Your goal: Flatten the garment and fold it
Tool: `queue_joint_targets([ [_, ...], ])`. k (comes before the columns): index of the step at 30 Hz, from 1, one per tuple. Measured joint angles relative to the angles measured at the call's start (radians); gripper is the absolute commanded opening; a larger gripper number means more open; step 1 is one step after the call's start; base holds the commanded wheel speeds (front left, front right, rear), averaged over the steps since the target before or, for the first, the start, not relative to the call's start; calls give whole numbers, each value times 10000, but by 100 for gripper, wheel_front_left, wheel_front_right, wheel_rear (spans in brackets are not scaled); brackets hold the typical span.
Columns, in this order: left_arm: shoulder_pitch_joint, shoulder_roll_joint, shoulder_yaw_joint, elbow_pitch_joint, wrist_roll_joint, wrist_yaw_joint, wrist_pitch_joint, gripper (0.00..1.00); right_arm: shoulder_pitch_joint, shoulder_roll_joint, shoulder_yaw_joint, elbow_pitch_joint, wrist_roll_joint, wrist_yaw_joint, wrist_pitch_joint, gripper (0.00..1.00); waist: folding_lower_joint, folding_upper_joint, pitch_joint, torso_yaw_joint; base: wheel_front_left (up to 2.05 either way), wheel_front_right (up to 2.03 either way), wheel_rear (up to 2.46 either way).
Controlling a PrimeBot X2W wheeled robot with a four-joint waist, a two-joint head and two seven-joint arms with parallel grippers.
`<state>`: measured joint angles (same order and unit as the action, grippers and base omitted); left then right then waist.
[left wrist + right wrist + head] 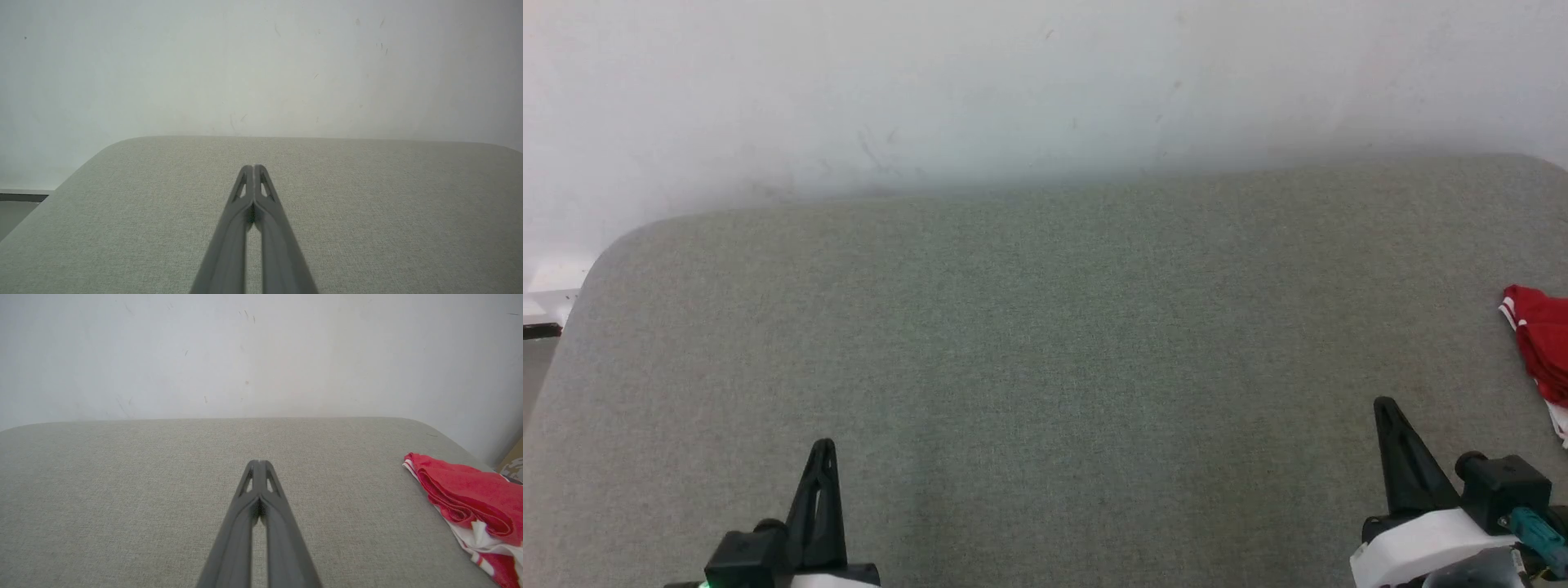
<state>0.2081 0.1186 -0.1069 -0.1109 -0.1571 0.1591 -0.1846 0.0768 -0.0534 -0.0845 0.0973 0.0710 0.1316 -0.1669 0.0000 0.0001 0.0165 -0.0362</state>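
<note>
Down front, finding left gripper (823, 447) and right gripper (1382, 404) both pinched shut, gripping nothing. Further out, spotting the shirt (1542, 343) crumpled at the right edge of the table (1045, 327), clear of either. Expect light, limp, floppy cloth; best nipped at a striped hem or sleeve edge, not the bunched middle.

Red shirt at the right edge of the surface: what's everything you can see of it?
The garment is soft red cloth with white parts and red-and-white striped trim, crumpled in loose folds, not flattened. It lies bunched at the right end of the grey fabric surface, partly cut off by the frame. In view, only the surface touches it.
</note>
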Motion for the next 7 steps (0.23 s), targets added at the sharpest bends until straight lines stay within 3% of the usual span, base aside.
queue_joint_targets([
  [7,-123,-61,71,69,96,-115,130,0,-86,0,71,-79,-17,0,117,0,0,0,-13,28,0,0,0],
])
